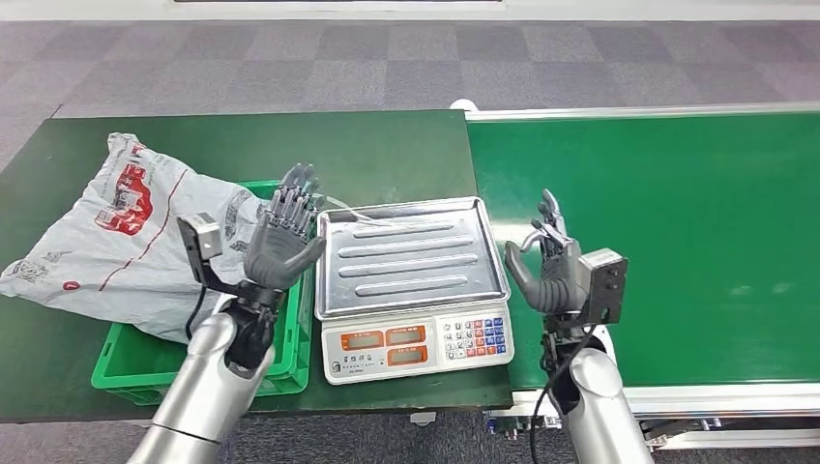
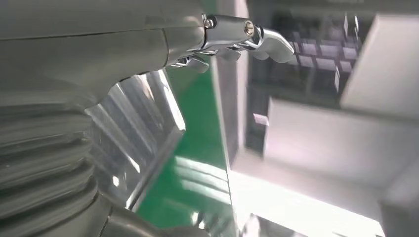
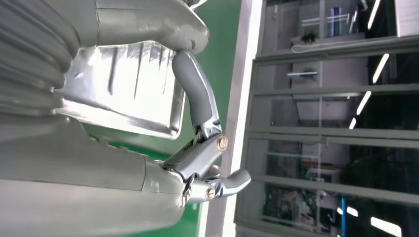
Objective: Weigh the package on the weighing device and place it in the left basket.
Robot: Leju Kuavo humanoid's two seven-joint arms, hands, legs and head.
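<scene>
The package (image 1: 116,232) is a soft grey-white plastic mailer bag, crumpled and creased, printed with a red graphic and a thin red line running across it, plus some dark printing near its right end. It lies slumped over the green plastic basket (image 1: 126,365) on the dark green table (image 1: 387,150), its left part spilling past the basket's edge onto the tabletop (how much of the bag actually sits inside the basket is hard to tell, since the bag covers most of the opening). The basket's far rim shows as a short green strip behind the bag, and its right side is masked by the left arm.

The electronic scale (image 1: 414,285) stands just right of the basket, its ribbed steel weighing tray (image 1: 411,256) bare, with three orange displays and a keypad on the front panel; the display digits are too small to read.

The left hand (image 1: 283,242) is raised over the basket's right edge, palm facing the scale, fingers spread and straight, holding nothing. The right hand (image 1: 546,261) is lifted just right of the scale, over the edge of the bright green conveyor belt (image 1: 677,232), fingers apart and lightly curved, also holding nothing. In the right wrist view, the thumb (image 3: 195,94) stands clear of the tray's corner.
</scene>
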